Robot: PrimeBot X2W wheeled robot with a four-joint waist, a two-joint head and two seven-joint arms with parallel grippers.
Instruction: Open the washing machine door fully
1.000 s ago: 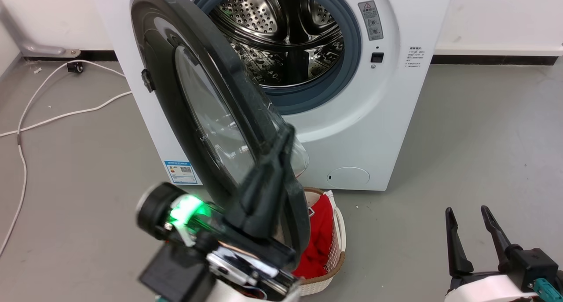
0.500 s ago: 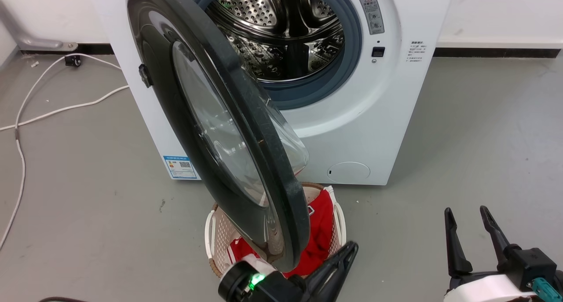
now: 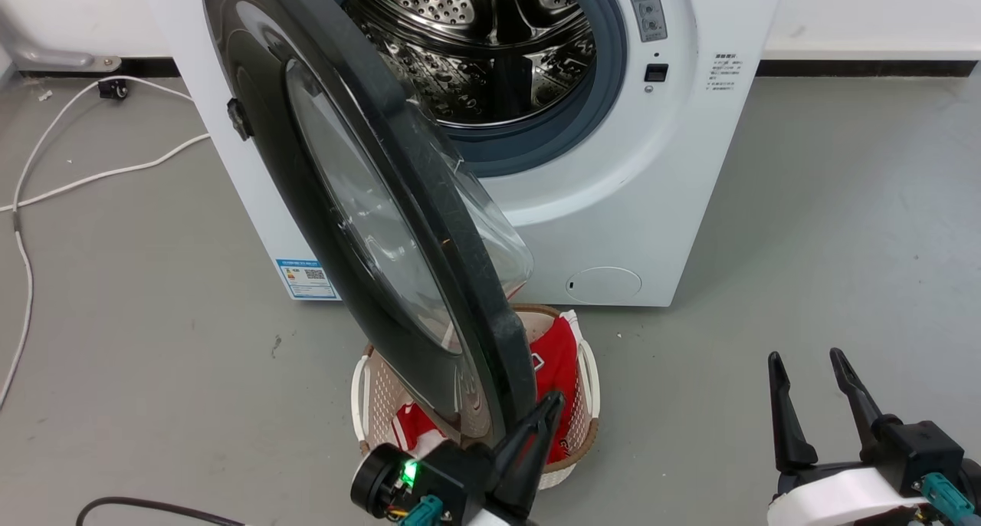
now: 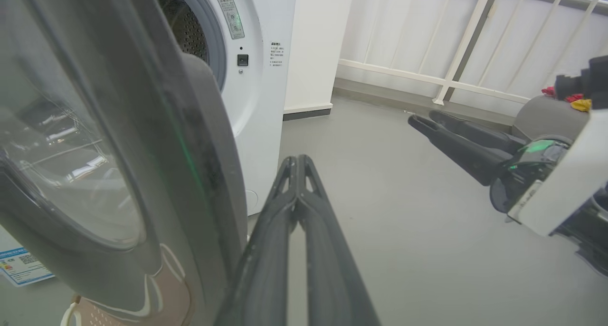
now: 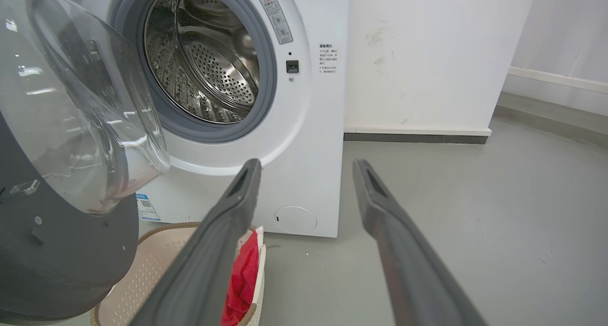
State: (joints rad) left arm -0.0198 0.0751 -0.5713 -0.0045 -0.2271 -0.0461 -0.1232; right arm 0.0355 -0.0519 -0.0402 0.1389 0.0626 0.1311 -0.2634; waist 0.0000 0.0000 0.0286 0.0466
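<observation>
Head view: washing machine door half-open

Light is bright and even in all my feeds, with only soft shadows on the floor. The glass of the washing machine door throws white streaks of glare, and the drum glints. On the left wrist feed my left claw is soft this close, a green glow tints the door rim, and the railing bows toward the edge.
</observation>
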